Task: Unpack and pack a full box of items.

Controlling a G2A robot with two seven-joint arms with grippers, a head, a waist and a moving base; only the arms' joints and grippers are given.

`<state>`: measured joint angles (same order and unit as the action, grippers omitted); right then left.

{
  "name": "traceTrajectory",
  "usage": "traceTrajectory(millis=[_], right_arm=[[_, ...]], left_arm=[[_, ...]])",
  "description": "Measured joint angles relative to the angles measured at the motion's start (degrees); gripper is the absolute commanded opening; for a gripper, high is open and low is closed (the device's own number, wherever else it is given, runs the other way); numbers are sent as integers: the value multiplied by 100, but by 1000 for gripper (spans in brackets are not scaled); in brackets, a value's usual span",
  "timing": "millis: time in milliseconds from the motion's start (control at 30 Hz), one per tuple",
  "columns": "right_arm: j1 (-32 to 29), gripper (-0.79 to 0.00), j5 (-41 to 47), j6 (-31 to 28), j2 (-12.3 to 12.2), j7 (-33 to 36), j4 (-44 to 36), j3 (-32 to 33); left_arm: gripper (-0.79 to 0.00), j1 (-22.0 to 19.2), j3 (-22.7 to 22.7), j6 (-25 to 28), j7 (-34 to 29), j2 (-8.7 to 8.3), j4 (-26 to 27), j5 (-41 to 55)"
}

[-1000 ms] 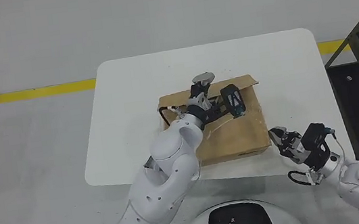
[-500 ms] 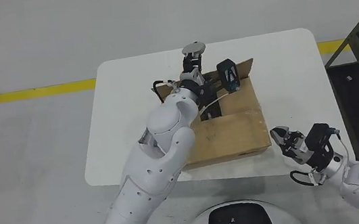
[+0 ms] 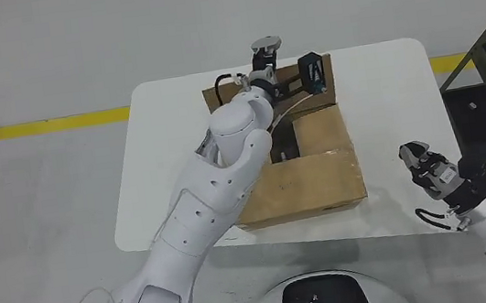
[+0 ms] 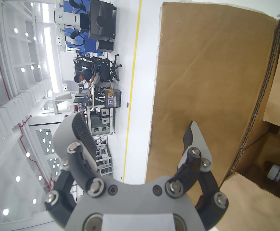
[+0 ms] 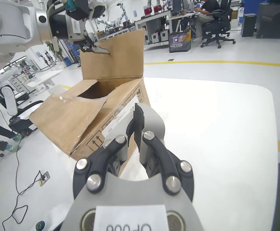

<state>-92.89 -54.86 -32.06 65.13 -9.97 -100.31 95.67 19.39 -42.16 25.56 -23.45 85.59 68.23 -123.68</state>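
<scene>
Upper flap held upright, but not clamped

The box (image 3: 316, 183) was seen at the centre of the table (image 3: 382, 87), with its upper flap (image 4: 207, 76) raised near the top of the overhead frame. The left claw (image 4: 133, 126) was spread wide, with the flap's edge loose between its fingers. The right claw (image 5: 136, 122) was pressed shut and empty at the lower right. The unpinched flap could well be lost and dropped back over the opening, or the box shoved toward the table's upper edge if pushed harder.
</scene>
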Motion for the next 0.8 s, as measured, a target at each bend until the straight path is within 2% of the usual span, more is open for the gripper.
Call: traceTrajectory(millis=[233,433,633,800], right_arm=[[24,-785,-10,-69,-18,9,26,171],[19,-785,46,-102,-16,-20,54,183],[71,-785,145,-161,-21,1,125,237],[176,-785,254,-264,-34,55,171,318]], left_arm=[[0,-415,327,-189,61,312,-1028,161],[0,-526,563,-157,83,533,-1683,241],[0,-570,626,-225,51,699,-1988,358],[0,-554,443,-353,-72,742,-1859,551]])
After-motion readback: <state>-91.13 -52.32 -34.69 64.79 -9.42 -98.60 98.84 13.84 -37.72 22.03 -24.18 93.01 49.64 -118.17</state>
